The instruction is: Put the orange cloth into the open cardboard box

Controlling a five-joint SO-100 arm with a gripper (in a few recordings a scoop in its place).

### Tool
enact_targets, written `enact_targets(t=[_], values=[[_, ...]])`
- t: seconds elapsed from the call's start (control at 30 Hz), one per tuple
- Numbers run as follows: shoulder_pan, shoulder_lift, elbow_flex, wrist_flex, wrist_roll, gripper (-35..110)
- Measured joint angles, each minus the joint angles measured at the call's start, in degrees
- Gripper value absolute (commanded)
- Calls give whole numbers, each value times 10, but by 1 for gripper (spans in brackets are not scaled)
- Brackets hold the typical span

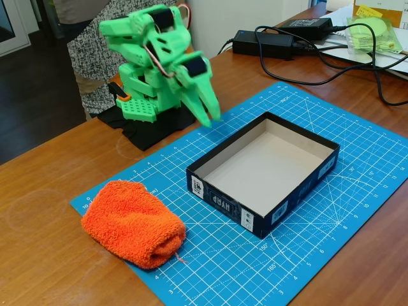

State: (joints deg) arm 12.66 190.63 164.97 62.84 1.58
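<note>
At the left of the fixed view you had the orange cloth [132, 223] lying as a thick, fluffy rolled bundle on the near left corner of the blue cutting mat [357, 159], with part of it spilling over the mat's edge onto the wooden table [44, 255]. It sat well apart from your arm and touched nothing else. Behind it, a person in a black-and-white patterned garment [89, 57] stood at the far edge of the table. Moving right, your green arm [153, 64] was folded up on its black base [156, 127] at the back of the mat, and the gripper [207, 105] pointed down and hung in the air above the mat, between the base and the box; its fingers were blurred and looked close together with nothing between them, but you could not tell for certain whether they were closed. Further right, the open cardboard box [255, 220] rested flat on the mat, dark outside with small white print, pale inside, and with nothing in it; the cloth lay outside it, near its left corner but not touching. At the far right, black power adapters [264, 43] with looping cables and a bag of something yellow-green [376, 32] lay on the table behind the mat.
</note>
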Motion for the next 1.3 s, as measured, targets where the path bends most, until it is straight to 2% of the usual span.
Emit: enact_targets(t=[0.1, 0.23, 0.33, 0.57, 0.77, 1.0, 1.1, 1.2, 1.3], values=[[62, -113, -123, -9, 17, 35], [104, -370, -295, -14, 25, 35], [134, -541, -325, -38, 14, 35], [230, -702, -338, -54, -79, 36], [330, -811, -455, -40, -101, 36], [449, -1023, -740, 97, -150, 36], [475, -1149, -854, 120, -174, 36], [476, -1233, -918, 149, -196, 36], [446, -1240, -925, 162, -198, 37]])
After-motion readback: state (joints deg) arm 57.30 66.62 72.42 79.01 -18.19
